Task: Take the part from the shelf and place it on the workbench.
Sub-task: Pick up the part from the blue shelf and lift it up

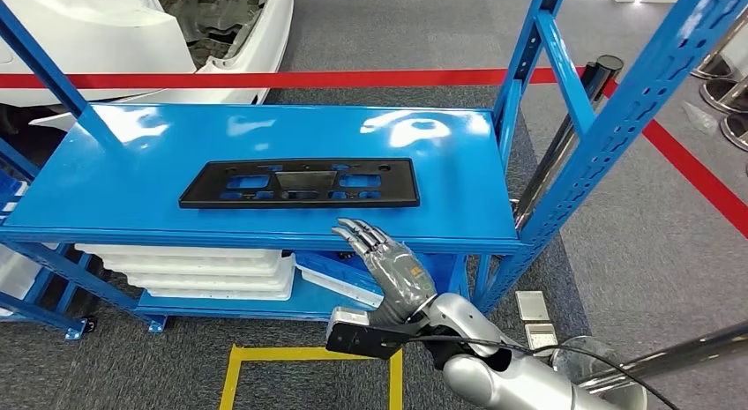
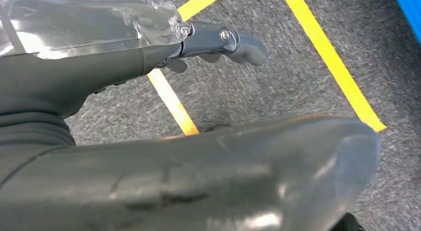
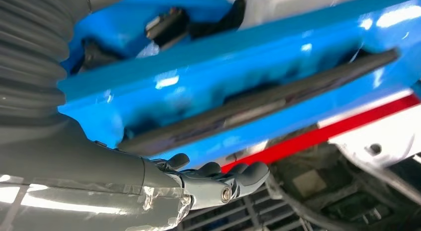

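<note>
Silver arm, grey many-fingered hands, black wrist box

The right robot hand had grey, segmented fingers with metallic backs; behind it sat a black box-shaped wrist module with a pale end, and a thin black cable ran toward 4 o'clock over the glossy silver forearm. Up close, a ribbed grey cover, clear tape and a silver screw showed. The left robot hand was dark grey, likewise taped, with one screw.

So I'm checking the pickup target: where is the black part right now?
In the head view, the black part lies flat on the blue shelf, mid-shelf, just beyond the right hand raised at the shelf's front edge.
</note>
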{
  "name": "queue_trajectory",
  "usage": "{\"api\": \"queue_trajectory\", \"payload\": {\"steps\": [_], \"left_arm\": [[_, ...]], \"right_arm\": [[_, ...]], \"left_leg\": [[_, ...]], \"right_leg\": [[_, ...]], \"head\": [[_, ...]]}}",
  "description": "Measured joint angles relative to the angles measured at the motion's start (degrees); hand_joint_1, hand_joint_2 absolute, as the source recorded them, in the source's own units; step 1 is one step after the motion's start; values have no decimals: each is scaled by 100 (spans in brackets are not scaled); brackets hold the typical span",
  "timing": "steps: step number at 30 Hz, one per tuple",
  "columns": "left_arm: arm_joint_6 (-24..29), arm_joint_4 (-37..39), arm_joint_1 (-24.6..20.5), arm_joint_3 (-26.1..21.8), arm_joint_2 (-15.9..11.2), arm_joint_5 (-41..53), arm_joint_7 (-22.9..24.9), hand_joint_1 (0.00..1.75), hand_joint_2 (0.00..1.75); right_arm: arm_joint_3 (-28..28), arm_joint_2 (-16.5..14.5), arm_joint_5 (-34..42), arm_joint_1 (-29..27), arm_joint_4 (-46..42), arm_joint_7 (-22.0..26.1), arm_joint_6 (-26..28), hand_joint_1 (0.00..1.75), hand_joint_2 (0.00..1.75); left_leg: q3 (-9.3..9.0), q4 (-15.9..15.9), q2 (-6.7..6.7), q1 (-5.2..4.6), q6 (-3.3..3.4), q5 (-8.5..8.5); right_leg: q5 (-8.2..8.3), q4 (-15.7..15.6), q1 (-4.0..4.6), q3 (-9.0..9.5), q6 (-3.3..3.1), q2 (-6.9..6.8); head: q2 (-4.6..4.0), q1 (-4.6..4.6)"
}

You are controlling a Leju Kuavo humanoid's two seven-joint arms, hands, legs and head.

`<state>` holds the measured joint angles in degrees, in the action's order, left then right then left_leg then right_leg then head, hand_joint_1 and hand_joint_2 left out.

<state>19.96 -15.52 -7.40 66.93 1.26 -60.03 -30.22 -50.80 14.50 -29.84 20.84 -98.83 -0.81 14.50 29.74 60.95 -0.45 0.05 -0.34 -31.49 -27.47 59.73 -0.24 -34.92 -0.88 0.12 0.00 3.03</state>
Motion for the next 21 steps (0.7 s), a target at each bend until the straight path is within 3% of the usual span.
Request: {"api": "queue_trajectory", "payload": {"steps": [2, 4, 5, 6, 7, 9, 11, 13, 16, 17, 19, 20, 21], "left_arm": [[12, -3, -20, 0, 0, 7, 2, 0, 0], [15, -4, -34, 0, 1, 11, 3, 0, 0], [15, -5, -32, 0, 1, 13, 5, 0, 0], [15, -5, -28, 0, 1, 15, 8, 0, 0], [15, -6, -26, 0, 0, 17, 12, 0, 0], [15, -7, -25, 0, -1, 20, 20, 0, 0], [15, -7, -35, 1, 0, 21, 25, 0, 0], [15, -9, -38, 2, 1, 28, 30, 0, 0], [15, -16, -48, 2, 3, 52, 31, 0, 0], [16, -19, -59, 1, 4, 58, 32, 0, 0], [18, -20, -77, 0, 6, 66, 37, 0, 0], [19, -20, -80, 0, 7, 69, 39, 0, 0], [19, -21, -80, 0, 8, 70, 40, 0, 0]], "right_arm": [[7, 21, -63, 51, -32, -49, 11, 0, 175], [9, 33, -117, 74, -51, -88, 16, 0, 175], [9, 43, -146, 76, -55, -109, 17, 0, 175], [9, 55, -178, 75, -56, -132, 17, 0, 175], [9, 67, -213, 74, -57, -154, 17, 0, 175], [10, 86, -280, 75, -59, -195, 16, 0, 175], [13, 104, -334, 81, -60, -227, 7, 0, 175], [16, 121, -382, 86, -60, -256, -8, 0, 175], [27, 155, -460, 102, -61, -307, -37, 0, 175], [31, 169, -496, 108, -62, -342, -61, 0, 175], [33, 201, -561, 109, -60, -416, -124, 0, 175], [33, 217, -582, 103, -58, -443, -151, 0, 175], [33, 233, -594, 97, -56, -458, -167, 0, 175]], "left_leg": [[181, 404, 6, 16, -57, -180], [587, 1050, 8, 53, -122, -448], [776, 1288, 9, 74, -149, -511], [887, 1355, 10, 93, -170, -462], [904, 1228, 11, 110, -184, -295], [730, 557, 12, 134, -204, 234], [620, 33, 28, 112, -180, 432], [627, -51, 38, 81, -95, 385], [553, -86, 38, 108, 27, 423], [522, -106, 40, 113, 62, 414], [474, -114, 41, 95, 125, 371], [450, -114, 36, 82, 146, 347], [419, -114, 29, 69, 160, 321]], "right_leg": [[-19, -65, -34, 119, -41, -10], [-63, -79, -38, 173, -70, -14], [-91, -78, -41, 197, -73, -12], [-121, -77, -47, 229, -66, -5], [-155, -75, -56, 270, -52, 2], [-233, -74, -79, 373, 0, 11], [-297, -59, -82, 422, 70, 12], [-351, -57, -67, 437, 146, 11], [-502, 80, -67, 423, 234, 7], [-618, 315, -72, 312, 252, 6], [-890, 1061, -70, -109, 268, 4], [-958, 1392, -68, -330, 269, 4], [-921, 1557, -67, -478, 262, 4]], "head": [[0, -59], [0, -138], [0, -160], [0, -174], [0, -186], [0, -214], [0, -269], [0, -292], [0, -251], [0, -226], [0, -156], [0, -123], [0, -92]]}}
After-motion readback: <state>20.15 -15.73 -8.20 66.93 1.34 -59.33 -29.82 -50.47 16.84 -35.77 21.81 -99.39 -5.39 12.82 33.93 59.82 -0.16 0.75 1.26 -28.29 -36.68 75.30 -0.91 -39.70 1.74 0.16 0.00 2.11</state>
